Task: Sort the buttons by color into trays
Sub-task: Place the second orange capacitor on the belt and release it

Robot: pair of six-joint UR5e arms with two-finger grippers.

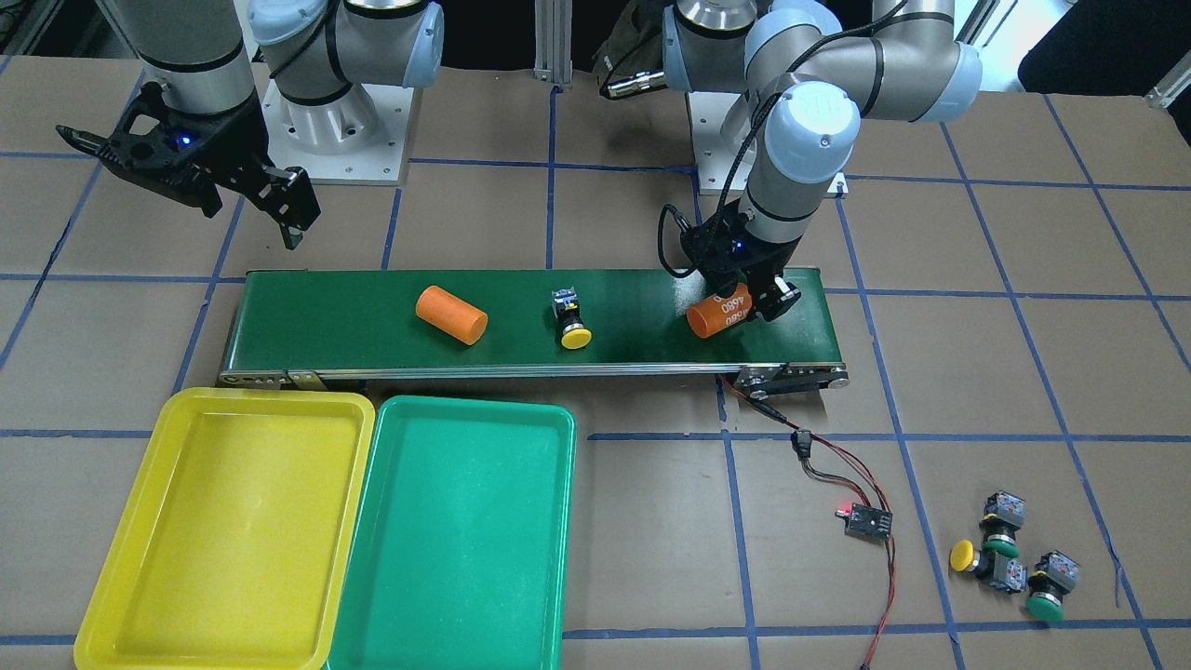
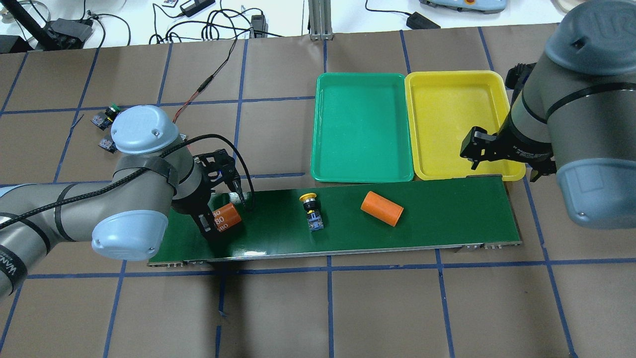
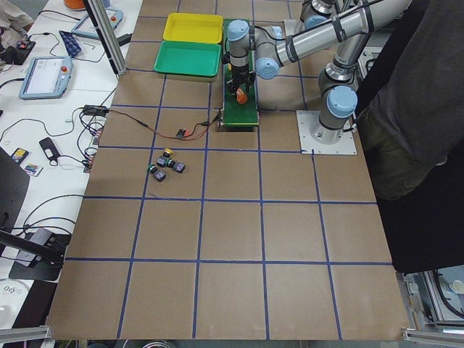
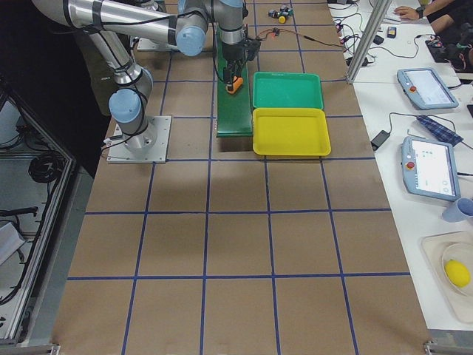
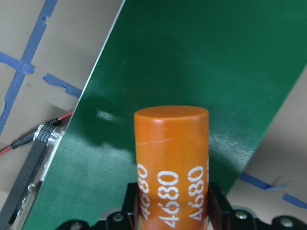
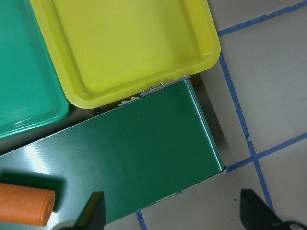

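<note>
One yellow button (image 1: 569, 321) lies on its side mid-belt, apart from both grippers. Three more buttons (image 1: 1010, 558), two green-capped and one yellow-capped, sit in a cluster on the table beyond the belt's end on my left. The yellow tray (image 1: 233, 530) and green tray (image 1: 456, 540) lie side by side, both empty. My left gripper (image 1: 744, 312) is letting go of an orange cylinder (image 5: 171, 158) marked 4680, just above the belt's end. My right gripper (image 1: 186, 181) hangs open and empty over the other end of the belt, beside the yellow tray (image 6: 124, 43).
A second orange cylinder (image 1: 451, 314) lies on the dark-green conveyor belt (image 1: 633, 344) between the button and my right gripper. A small circuit board (image 1: 867, 519) with red and black wires sits on the table between the belt and the button cluster.
</note>
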